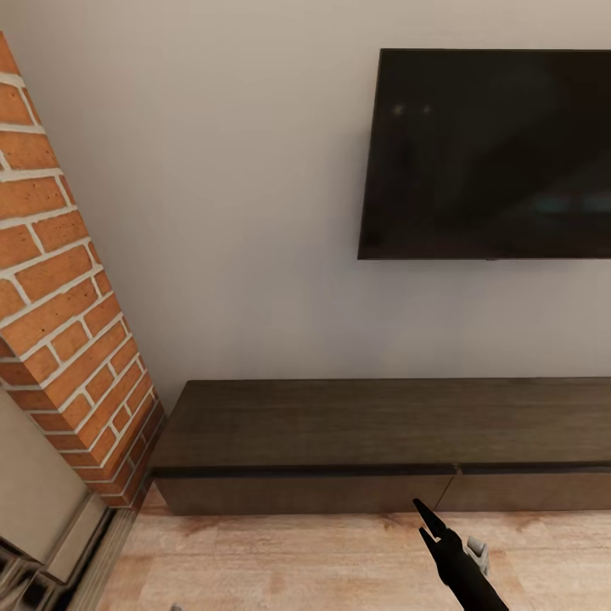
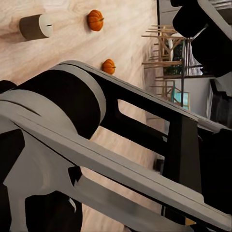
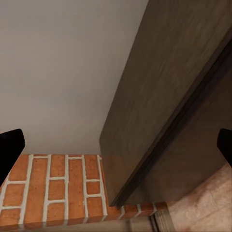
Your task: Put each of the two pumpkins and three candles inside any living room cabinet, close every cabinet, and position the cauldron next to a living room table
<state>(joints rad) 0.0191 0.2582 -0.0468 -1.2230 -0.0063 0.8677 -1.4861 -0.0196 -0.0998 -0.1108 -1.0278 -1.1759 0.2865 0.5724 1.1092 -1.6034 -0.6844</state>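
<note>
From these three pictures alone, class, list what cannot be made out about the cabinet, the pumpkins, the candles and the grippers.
- Cabinet: head view, its right end is cut off by the picture edge; closed fronts hide the inside.
- Right gripper: head view, seen edge-on, so the gap is unclear; the right wrist view shows its fingertips far apart.
- Pumpkins and one candle: left wrist view, robot arm parts block the floor beyond, so the other candles cannot be placed.

cabinet [image 1: 339,424] and television [image 1: 492,153] cropped rightward
</note>
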